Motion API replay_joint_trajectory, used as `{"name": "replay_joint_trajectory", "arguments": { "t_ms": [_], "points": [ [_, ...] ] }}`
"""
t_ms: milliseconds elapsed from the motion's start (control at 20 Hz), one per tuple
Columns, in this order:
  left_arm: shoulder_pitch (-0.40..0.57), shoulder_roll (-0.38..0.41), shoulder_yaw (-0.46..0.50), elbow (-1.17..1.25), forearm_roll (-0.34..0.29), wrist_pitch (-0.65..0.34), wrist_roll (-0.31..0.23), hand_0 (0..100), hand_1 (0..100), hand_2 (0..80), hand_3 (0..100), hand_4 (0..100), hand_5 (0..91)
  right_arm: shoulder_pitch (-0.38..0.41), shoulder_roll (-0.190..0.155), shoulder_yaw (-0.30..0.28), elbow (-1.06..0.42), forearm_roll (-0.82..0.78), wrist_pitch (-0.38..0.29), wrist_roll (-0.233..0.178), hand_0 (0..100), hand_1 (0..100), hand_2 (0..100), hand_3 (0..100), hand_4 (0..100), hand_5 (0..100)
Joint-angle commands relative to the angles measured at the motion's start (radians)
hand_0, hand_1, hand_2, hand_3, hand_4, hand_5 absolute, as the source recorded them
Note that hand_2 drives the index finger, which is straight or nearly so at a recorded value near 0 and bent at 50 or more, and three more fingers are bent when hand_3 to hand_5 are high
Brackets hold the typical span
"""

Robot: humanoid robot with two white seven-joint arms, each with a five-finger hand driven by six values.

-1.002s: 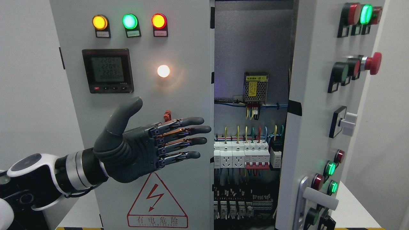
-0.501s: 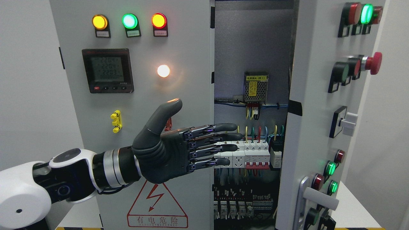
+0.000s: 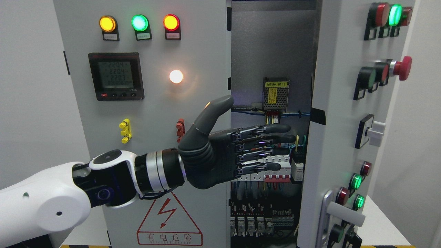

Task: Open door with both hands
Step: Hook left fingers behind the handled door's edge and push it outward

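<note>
- Head view: the right door [image 3: 339, 113] of the cabinet stands partly open, swung out to the right of the gap that shows the wiring [image 3: 272, 144].
- The left hand [image 3: 229, 155] is flat, fingers [image 3: 275, 129] stretched straight and holding nothing, thumb up, reaching into that gap towards the door's inner edge.
- The right hand is not in view.
- Step in hand, as I judge it: getting the hand behind the door's edge. Next move calls for pressing against that edge and pushing the door wider, clear of the wiring.
</note>
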Motion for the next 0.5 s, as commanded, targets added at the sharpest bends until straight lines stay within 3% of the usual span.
{"name": "replay_joint_trajectory", "arguments": {
  "t_ms": [0,250,451],
  "points": [
    [-0.003,-0.161,0.064,0.054,-0.001,0.014,0.01,0,0,0.0,0,3,0.0,0.0,0.0,0.0,0.0,0.0,0.001,0.0,0,0,0,0,0,0],
    [-0.003,-0.207,0.065,0.054,-0.004,0.015,0.015,0,0,0.0,0,3,0.0,0.0,0.0,0.0,0.0,0.0,-0.001,0.0,0,0,0,0,0,0],
    [-0.003,-0.244,0.094,0.057,-0.012,0.018,0.057,0,0,0.0,0,3,0.0,0.0,0.0,0.0,0.0,0.0,0.001,-0.002,0,0,0,0,0,0]
  ]
}}
